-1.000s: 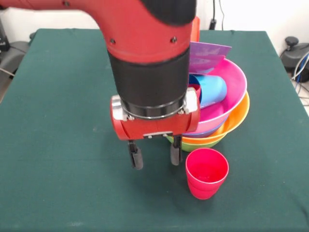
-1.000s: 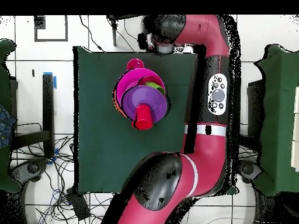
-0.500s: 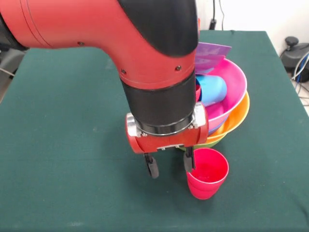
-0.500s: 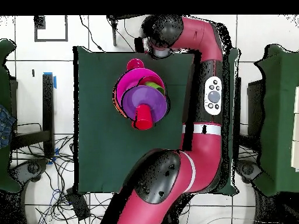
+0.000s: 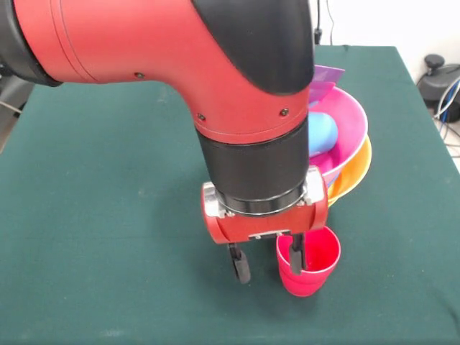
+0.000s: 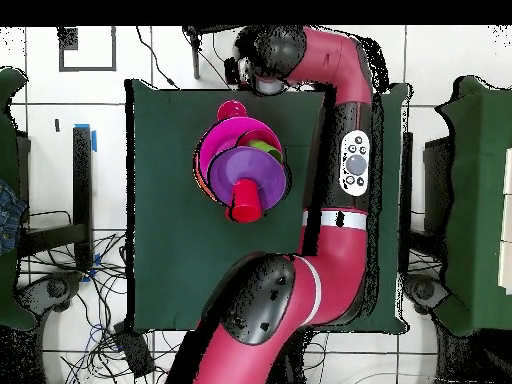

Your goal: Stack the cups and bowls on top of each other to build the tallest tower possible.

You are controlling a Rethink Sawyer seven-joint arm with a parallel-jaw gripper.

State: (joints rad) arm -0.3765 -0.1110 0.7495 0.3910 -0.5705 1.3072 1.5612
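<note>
We have the gripper [image 5: 269, 262] spread open above the red cup [image 5: 307, 261], to its left. The cup stands on the table [image 5: 100, 215] at 6 o'clock of the tower [image 5: 343, 154]. We judge this the approach step; next, move further right and down to the cup.

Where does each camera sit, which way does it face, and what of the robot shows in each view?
Front view: across the table, facing the robot; the arm fills it, gripper with open jaws still above the red cup, to its left.
Overhead view: above, looking straight down; the whole arm curves beside the tower.
Shared: green table, tower, red cup.
</note>
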